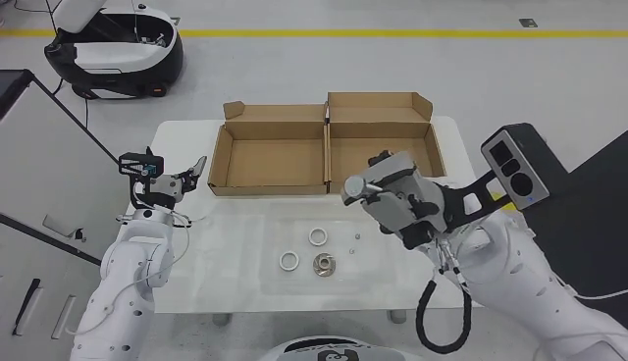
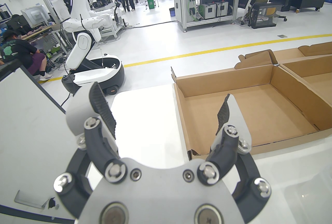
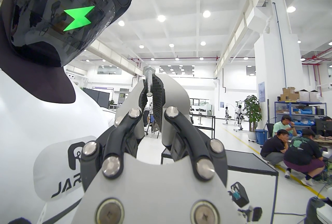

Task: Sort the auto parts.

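White table (image 1: 231, 263), cardboard boxes (image 1: 270, 160), yellow floor line (image 1: 392, 33), right hand (image 3: 152, 91) gripping bolt (image 3: 148, 72)

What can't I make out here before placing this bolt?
Top view: the right gripper covers the right box's near side.
Top view: speck beside the white rings, too small to identify.
Left wrist view: the edge cuts off the right box.

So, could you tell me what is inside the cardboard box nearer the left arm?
The cardboard box shows only its bare floor; fingers of the left gripper hide a patch in its wrist view.
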You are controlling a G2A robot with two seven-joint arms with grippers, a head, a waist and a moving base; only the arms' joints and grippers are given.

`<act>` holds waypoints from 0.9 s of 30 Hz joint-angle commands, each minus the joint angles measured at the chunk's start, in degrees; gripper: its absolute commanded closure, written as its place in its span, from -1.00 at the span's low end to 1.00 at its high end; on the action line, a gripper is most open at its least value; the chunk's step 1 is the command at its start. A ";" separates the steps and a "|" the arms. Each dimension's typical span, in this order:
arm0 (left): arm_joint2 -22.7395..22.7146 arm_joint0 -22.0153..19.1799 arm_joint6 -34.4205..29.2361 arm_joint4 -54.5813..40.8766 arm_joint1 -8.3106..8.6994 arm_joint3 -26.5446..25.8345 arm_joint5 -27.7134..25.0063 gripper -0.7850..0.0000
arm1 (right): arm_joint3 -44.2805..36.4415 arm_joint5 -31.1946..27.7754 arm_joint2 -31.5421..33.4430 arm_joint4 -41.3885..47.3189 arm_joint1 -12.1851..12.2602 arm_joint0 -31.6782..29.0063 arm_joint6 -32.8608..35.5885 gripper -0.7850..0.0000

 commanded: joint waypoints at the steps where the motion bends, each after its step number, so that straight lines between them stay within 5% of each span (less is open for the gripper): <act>1: 0.00 0.00 0.00 0.00 0.00 0.00 0.00 -1.00 | -0.37 -0.24 0.11 0.25 -0.35 -0.67 -1.14 1.00; 27: 0.00 0.00 0.00 0.00 0.00 0.00 0.00 -1.00 | -1.47 -0.72 -0.08 0.29 -1.84 -2.94 -3.75 1.00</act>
